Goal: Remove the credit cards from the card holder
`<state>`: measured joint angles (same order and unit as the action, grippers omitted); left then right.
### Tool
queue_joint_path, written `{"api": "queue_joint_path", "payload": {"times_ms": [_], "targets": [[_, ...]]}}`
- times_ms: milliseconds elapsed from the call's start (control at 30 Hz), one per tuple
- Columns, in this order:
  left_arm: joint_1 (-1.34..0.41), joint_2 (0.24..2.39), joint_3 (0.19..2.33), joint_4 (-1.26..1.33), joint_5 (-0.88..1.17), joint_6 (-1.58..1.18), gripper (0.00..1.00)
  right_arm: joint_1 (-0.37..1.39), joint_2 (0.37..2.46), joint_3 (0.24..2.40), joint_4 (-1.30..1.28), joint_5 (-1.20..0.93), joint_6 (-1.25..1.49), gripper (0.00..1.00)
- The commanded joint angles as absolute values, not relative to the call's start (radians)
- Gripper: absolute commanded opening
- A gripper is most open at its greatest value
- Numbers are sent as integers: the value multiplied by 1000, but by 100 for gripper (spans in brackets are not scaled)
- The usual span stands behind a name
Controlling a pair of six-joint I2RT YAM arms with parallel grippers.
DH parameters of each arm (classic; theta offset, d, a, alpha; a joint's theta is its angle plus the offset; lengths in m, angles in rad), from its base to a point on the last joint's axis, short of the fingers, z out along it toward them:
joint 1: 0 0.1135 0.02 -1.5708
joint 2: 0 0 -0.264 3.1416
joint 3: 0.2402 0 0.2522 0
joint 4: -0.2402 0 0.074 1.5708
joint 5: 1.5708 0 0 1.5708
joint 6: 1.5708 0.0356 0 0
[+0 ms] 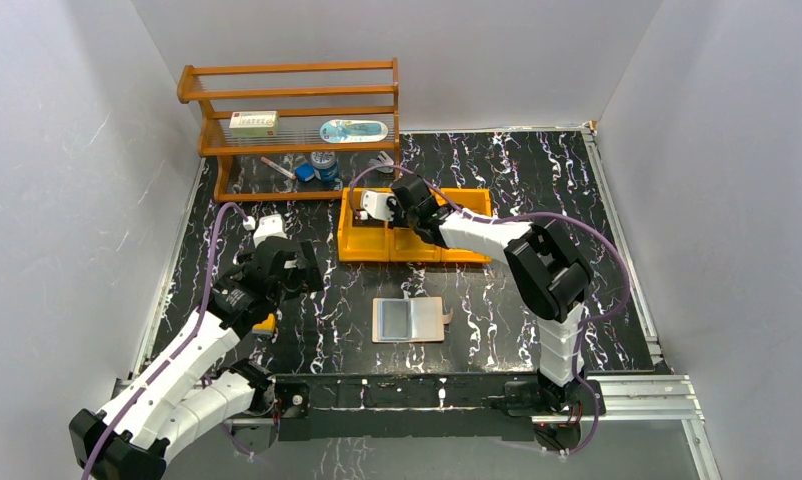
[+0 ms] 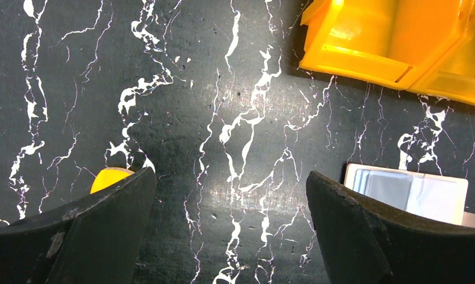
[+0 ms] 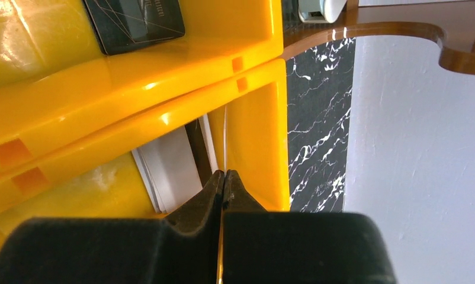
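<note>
Top external view: the card holder [image 1: 409, 320] lies spread open on the black marble table [image 1: 537, 170], a little toward 6 o'clock from the middle. Its bluish-grey sleeves face up and its small tab sticks out at the 3 o'clock edge. Neither arm touches it.

The right gripper [image 1: 369, 210] hangs well apart from the holder, at about 12 o'clock of it, over the middle compartment of the orange tray [image 1: 447, 255]. The tray sits just beyond the holder at 12 o'clock.

The right wrist view shows that gripper [image 3: 224, 177] with its jaws pressed together on what appears to be a thin card [image 3: 225, 136]. The card is seen edge-on as a pale line running out from the tips toward 12 o'clock. Under the tips, a small stack of pale cards [image 3: 170, 165] lies flat in the compartment. A black card [image 3: 134, 21] rests in a neighbouring compartment at 11 o'clock.

The left gripper [image 1: 289, 262] stands at 10 o'clock of the holder, above bare table, with its jaws spread wide and holding nothing.

In the left wrist view, the holder [image 2: 407, 192] shows at 4 o'clock, partly behind the gripper's [image 2: 230, 176] right-hand finger. The tray's corner [image 2: 365, 53] is at 1 o'clock.

A wooden rack [image 1: 287, 95] occupies the far corner at 11 o'clock.
</note>
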<state>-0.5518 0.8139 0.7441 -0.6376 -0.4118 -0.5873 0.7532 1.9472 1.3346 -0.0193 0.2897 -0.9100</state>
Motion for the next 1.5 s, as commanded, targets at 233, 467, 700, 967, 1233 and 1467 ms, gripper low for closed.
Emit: {"api": "queue_joint_path", "payload": {"times_ms": [233,467,700,967,1233,1467], "targets": [[-548,797,743,-665,-437,-588,98,753,2005,1319,75,304,-964,0],[-547,803,742,-665,-435,-588,98,752,1953,1288,66,240,-930,18],[-548,810,745,-664,-431,-587,98,752,1890,1282,60,213,-867,30],[-548,813,744,-666,-428,-584,98,747,1803,1266,106,192,-547,37],[-548,820,746,-665,-424,-585,98,734,1840,1379,-185,264,197,29],[-547,830,748,-663,-421,-583,98,698,1936,1440,-299,224,402,20]]}}
